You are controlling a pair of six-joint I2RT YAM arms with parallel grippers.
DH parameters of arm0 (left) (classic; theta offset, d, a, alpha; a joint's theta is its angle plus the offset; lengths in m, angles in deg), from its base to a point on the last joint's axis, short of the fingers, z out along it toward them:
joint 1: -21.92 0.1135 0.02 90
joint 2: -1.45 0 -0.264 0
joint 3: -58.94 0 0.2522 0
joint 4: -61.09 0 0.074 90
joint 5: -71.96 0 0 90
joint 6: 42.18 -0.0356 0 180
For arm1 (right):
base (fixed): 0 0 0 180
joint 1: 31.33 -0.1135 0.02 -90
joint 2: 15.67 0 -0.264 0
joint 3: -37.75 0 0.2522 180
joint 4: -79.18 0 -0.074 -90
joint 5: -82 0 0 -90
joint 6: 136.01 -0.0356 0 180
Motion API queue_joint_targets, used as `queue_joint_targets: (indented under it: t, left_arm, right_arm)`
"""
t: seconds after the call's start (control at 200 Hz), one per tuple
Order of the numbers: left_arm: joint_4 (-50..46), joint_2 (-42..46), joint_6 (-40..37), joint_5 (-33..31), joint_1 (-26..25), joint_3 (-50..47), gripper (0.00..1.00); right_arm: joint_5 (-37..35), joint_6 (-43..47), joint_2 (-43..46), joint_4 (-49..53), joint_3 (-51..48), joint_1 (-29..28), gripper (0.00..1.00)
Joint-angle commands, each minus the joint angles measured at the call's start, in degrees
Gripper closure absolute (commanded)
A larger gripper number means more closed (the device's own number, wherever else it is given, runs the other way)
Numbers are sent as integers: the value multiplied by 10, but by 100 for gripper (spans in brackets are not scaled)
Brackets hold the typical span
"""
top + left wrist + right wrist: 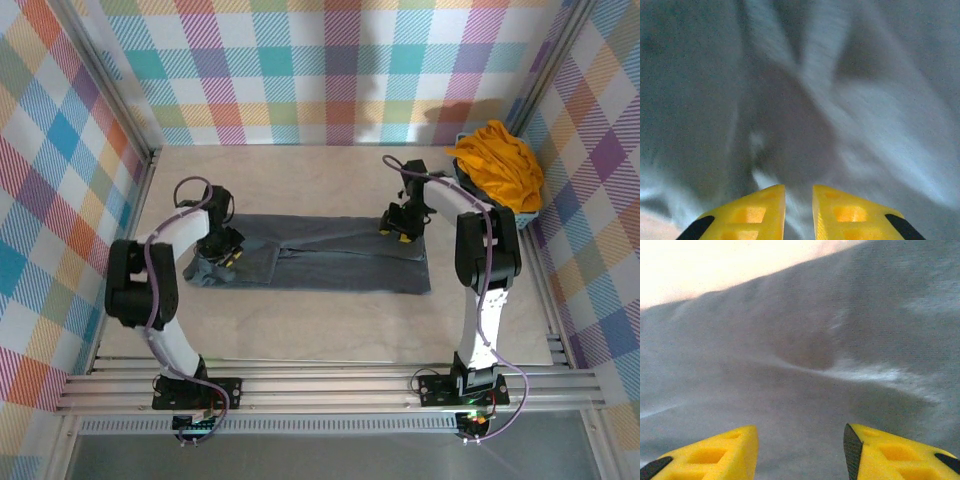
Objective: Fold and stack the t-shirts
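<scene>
The dark slate-grey t-shirt point(320, 262) lies folded into a long flat strip across the middle of the table. My left gripper point(224, 247) is pressed down on its rumpled left end. Its yellow fingers point(760, 212) stand a narrow gap apart, and a pale ridge of grey cloth point(790, 125) runs into that gap. My right gripper point(400, 226) sits low over the shirt's upper right edge. It is open, its fingers point(890, 455) wide apart over smooth grey cloth point(805, 390), with nothing between them. The mustard orange-yellow t-shirt point(500, 168) is heaped in the far right corner.
A light-blue lattice basket point(530, 212) holds the orange shirt against the right wall. Checked walls close in the table on three sides. Bare tan tabletop point(320, 330) lies between the grey shirt and the arm bases.
</scene>
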Motion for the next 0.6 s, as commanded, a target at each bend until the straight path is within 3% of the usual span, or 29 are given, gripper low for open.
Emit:
queue_joint_targets:
  t: [0.0, 0.265, 0.44, 0.595]
  left_arm:
    - [8, -26, 15, -7, 47, 23, 81]
    - [26, -94, -19, 42, 75, 54, 82]
    - [29, -183, -47, 83, 73, 174, 82]
    - [126, -282, -1, 215, 63, 297, 79]
  right_arm:
    - [-49, 6, -21, 64, 13, 4, 51]
    - [-47, -27, -25, 74, -31, 4, 54]
    - [-6, -71, 28, 49, -114, -3, 54]
    - [59, -125, 90, 0, -209, -30, 54]
